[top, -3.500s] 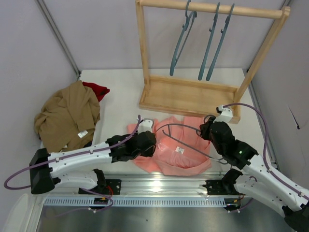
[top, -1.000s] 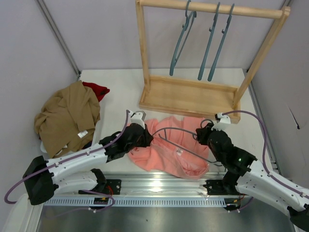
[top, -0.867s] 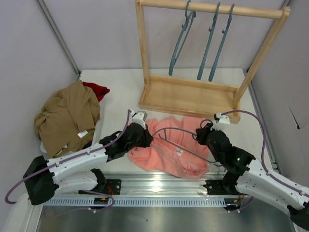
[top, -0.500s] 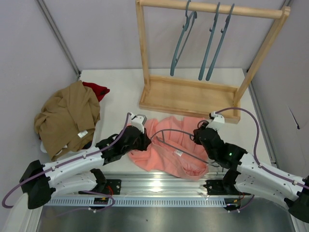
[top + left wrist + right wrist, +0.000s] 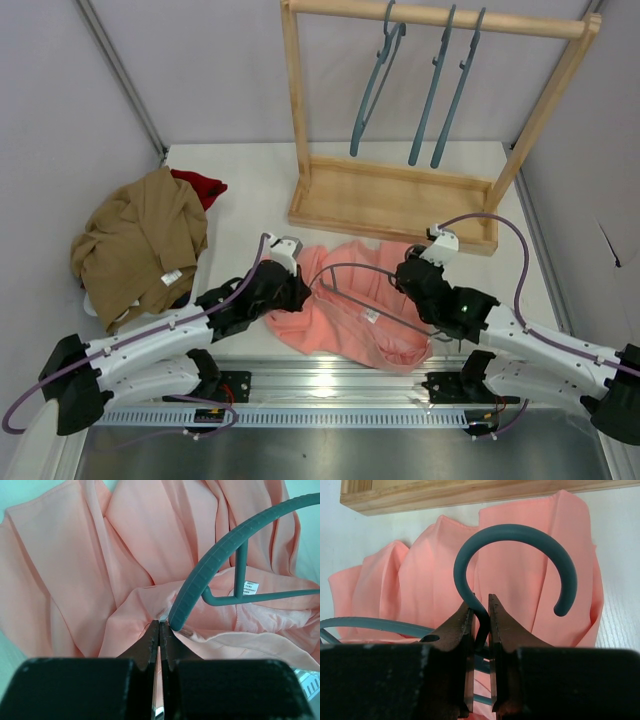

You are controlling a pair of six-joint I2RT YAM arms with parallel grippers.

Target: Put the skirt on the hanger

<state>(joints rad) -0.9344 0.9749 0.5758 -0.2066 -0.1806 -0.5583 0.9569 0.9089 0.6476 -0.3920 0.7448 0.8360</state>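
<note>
Seen from above, both arms reach low and outstretched over the skirt [image 5: 330,330], crumpled on the tabletop [image 5: 240,190] before the wooden rack [image 5: 390,205], while only the wrist views reveal the left claw [image 5: 159,627] pinched onto a skirt fold beside one shoulder of the hanger [image 5: 220,555] and the right claw [image 5: 480,607] clamping its hook's neck.

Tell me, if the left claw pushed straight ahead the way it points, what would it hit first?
Most likely the skirt: the shut left gripper has its tips at a raised fold of it. The hanger has its end just right of that line.
</note>
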